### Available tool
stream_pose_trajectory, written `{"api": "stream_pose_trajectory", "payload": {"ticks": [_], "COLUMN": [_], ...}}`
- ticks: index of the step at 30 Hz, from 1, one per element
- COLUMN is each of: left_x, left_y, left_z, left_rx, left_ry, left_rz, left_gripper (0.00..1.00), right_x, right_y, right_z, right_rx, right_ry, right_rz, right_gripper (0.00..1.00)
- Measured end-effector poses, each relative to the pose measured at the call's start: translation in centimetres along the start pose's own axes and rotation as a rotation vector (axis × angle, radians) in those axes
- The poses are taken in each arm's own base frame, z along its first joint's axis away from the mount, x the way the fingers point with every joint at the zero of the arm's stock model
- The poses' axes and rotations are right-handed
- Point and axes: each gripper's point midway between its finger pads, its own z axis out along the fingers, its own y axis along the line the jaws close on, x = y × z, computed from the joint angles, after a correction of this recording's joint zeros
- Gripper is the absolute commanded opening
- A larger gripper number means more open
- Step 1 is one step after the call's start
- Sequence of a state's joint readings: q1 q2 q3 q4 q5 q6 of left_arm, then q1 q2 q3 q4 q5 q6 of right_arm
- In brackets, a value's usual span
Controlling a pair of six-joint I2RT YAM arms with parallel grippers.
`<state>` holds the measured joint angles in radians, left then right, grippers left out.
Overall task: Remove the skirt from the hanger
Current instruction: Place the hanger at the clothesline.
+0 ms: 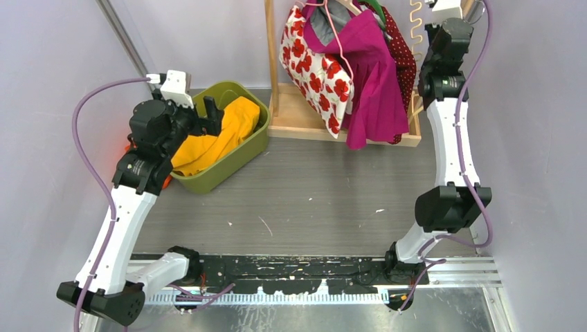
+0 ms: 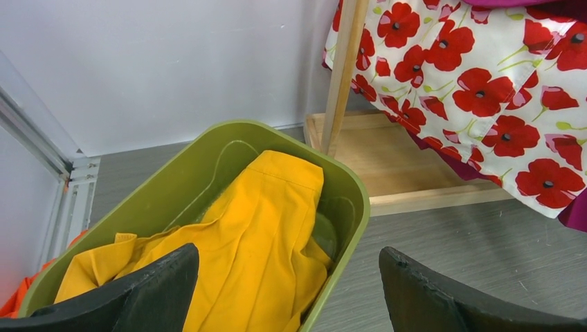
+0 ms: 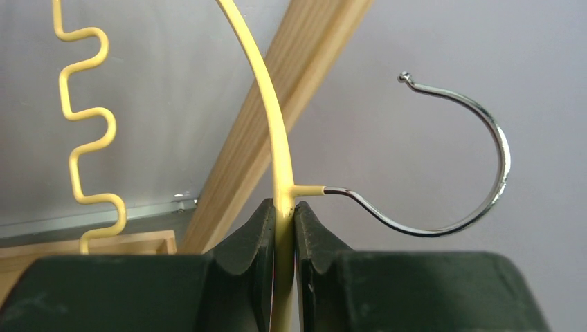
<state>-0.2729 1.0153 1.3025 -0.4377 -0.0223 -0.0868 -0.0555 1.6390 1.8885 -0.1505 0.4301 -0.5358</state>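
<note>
we saw right gripper [image 3: 284, 216] pinching stiff hanger [image 3: 280, 166], left gripper [image 2: 287, 257] spread; skirt [image 2: 263, 221] looked limp (grab a fold).

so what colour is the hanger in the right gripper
Pale yellow hanger; best in right wrist view.

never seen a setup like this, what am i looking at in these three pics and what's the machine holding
It is a robot with two arms bolted at the near edge of a grey table. The wide picture looks down from above and behind them. The other two pictures come from small cameras, one on each wrist. The left hand is open and empty, hovering over a green bin with yellow cloth in it. The right hand, raised beside a wooden clothes rack, is pinched shut on a thin yellow hanger, close to its metal hook. On the rack hang a poppy-print garment and a magenta one.
</note>
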Motion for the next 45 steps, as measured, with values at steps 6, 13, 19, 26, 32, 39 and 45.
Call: {"api": "stream_pose_trajectory", "payload": {"ticks": [6,13,19,26,32,39,45], "left_x": [0.3,-0.1,-0.1,0.5,0.5,0.5,0.6], "left_y": [0.1,0.3,0.5,0.8,1.0,1.1,1.1], "left_z": [0.7,1.5,2.1,2.7,2.7,2.7,2.8], "left_rx": [-0.006,-0.018,-0.027,-0.040,-0.051,-0.056,-0.055], "left_ry": [0.016,0.020,0.030,0.048,0.048,0.050,0.051], "left_rz": [0.013,0.017,0.021,0.031,0.045,0.045,0.045], "left_gripper": [0.99,0.99,0.99,0.99,0.99,0.99,0.99], "right_x": [0.1,-0.9,-2.5,-2.8,-2.9,-3.7,-7.6], "right_y": [2.3,3.8,3.0,3.7,4.0,4.4,4.7], "right_z": [3.4,6.4,6.6,7.0,7.4,6.1,2.8], "right_rx": [-0.022,-0.030,-0.020,-0.050,-0.060,-0.063,-0.106], "right_ry": [-0.002,-0.025,-0.058,-0.072,-0.086,-0.116,-0.233], "right_rz": [0.010,0.023,0.029,0.030,0.034,0.034,0.029], "right_gripper": [0.00,0.01,0.01,0.01,0.01,0.01,0.01]}}
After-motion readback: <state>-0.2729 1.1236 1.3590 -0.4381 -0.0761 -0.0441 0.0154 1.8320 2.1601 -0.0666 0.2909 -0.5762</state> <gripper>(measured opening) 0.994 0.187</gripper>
